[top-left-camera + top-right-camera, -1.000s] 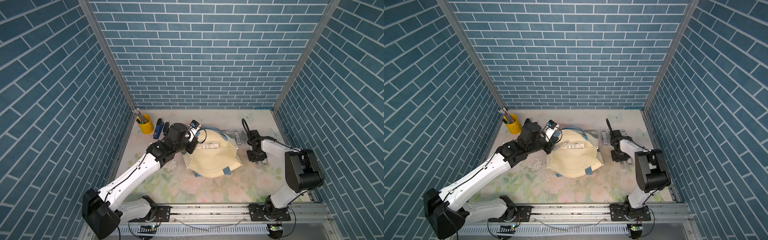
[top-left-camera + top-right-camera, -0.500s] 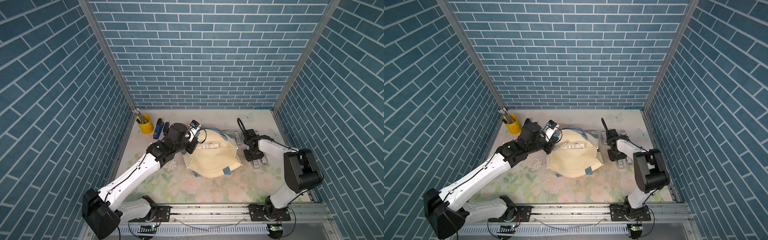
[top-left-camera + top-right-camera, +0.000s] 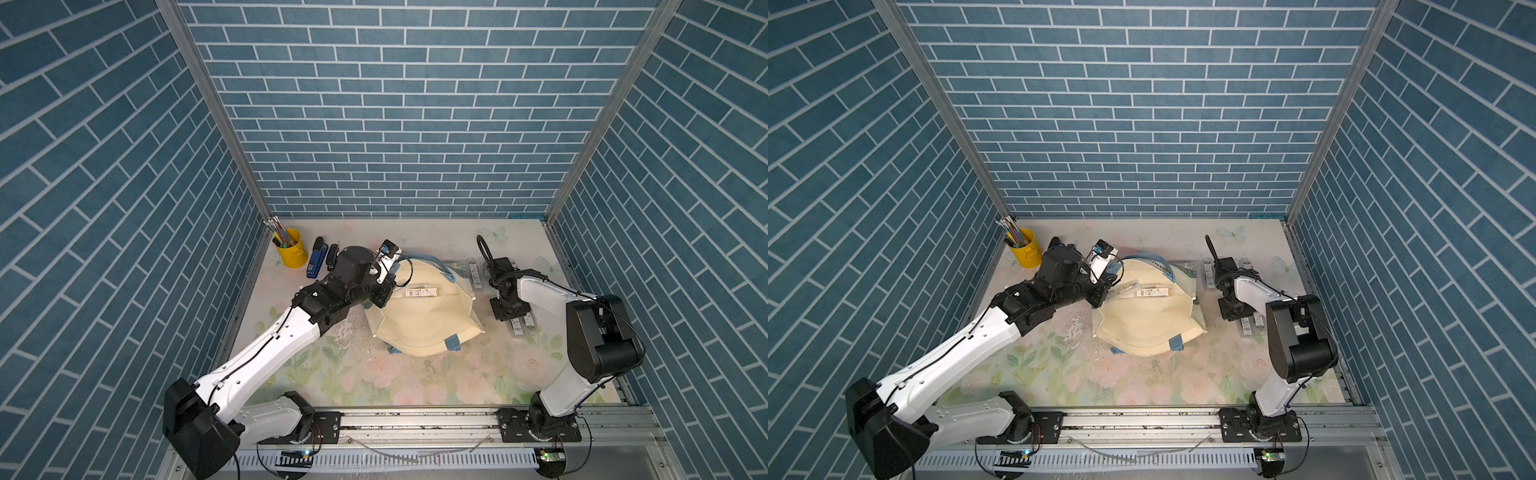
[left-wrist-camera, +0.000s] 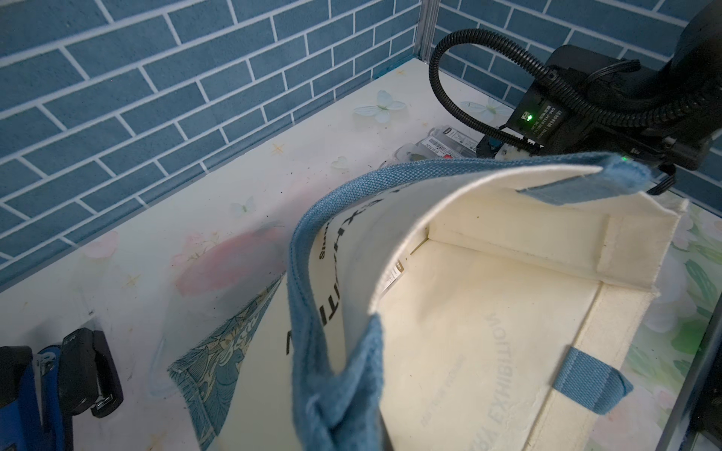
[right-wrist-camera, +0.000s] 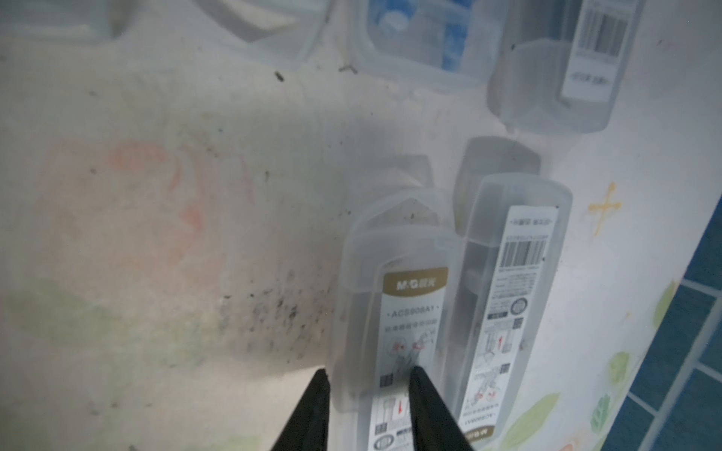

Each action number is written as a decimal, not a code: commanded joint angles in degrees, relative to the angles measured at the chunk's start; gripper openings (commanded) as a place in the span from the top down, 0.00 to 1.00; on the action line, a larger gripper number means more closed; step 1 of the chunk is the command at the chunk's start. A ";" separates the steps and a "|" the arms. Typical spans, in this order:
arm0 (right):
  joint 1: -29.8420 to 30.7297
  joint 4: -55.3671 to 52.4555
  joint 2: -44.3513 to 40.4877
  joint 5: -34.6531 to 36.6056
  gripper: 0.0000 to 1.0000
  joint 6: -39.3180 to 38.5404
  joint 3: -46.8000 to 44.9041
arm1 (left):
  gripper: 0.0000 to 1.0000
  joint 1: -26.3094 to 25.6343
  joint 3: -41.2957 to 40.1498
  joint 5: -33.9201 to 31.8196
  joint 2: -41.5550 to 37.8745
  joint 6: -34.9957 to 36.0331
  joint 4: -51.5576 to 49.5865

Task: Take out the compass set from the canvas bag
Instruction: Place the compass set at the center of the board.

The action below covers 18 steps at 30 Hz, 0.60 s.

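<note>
Holding canvas bag (image 3: pixel 419 328) pinched in left end effector (image 3: pixel 386 291); right end effector (image 5: pixel 367 371) narrowly parted, seemingly empty. Leftward from it to compass set (image 3: pixel 422 292), lying end-on, nearer the left.

Centre: canvas bag (image 3: pixel 419 328); behind-left: cup (image 3: pixel 289 249), staplers (image 3: pixel 318 262); right of bag: compass set cases (image 3: pixel 476 275).

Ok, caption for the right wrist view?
Right gripper open over a clear compass set case, a second case alongside, on the floral table.
</note>
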 commanded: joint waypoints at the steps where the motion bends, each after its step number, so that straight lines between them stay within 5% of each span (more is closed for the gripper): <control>1: -0.28 -0.10 1.46 1.34 0.65 -1.84 2.83 | 1.00 -0.23 -0.06 0.16 -1.99 -0.35 4.38; 8: -0.28 -0.79 -0.14 0.87 0.65 -2.19 3.68 | 1.00 -0.26 0.03 0.24 -1.94 -0.35 4.38; 14: 3.02 -4.00 -18.53 -6.83 0.63 -2.98 4.37 | 1.00 -0.26 0.14 0.50 -1.89 -0.35 4.38; 18: 11.29 -2.16 -30.36 -8.92 0.65 -8.45 4.15 | 1.00 -0.30 0.73 1.12 -1.57 -0.50 4.29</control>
